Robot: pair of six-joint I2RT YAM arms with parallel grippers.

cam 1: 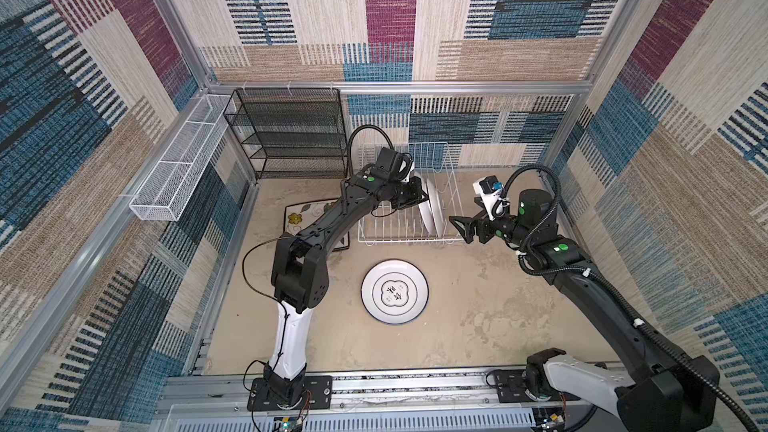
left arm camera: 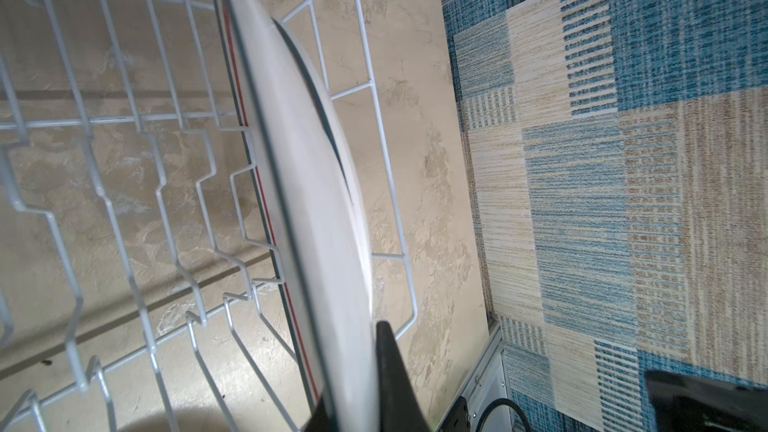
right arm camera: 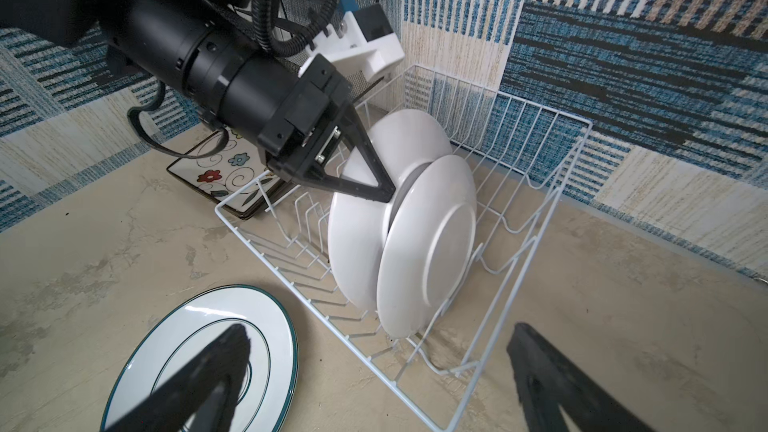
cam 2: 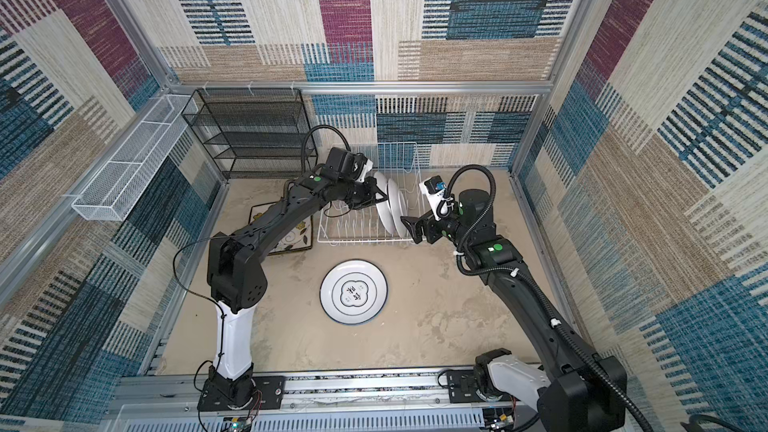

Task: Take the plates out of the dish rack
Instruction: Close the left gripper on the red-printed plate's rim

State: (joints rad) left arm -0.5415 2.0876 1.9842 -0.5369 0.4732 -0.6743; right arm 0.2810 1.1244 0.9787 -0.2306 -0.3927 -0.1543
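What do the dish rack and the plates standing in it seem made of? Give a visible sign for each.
The dish rack: probably metal wire, smooth white coating; thin bent rods joined at crossings. The plates: likely glazed ceramic; smooth white backs, moulded foot ring.

Left gripper clamped on the rim of an upright plate in the rack; right gripper, jaws apart, beside the rack. Round plate and square plate lie on the table.
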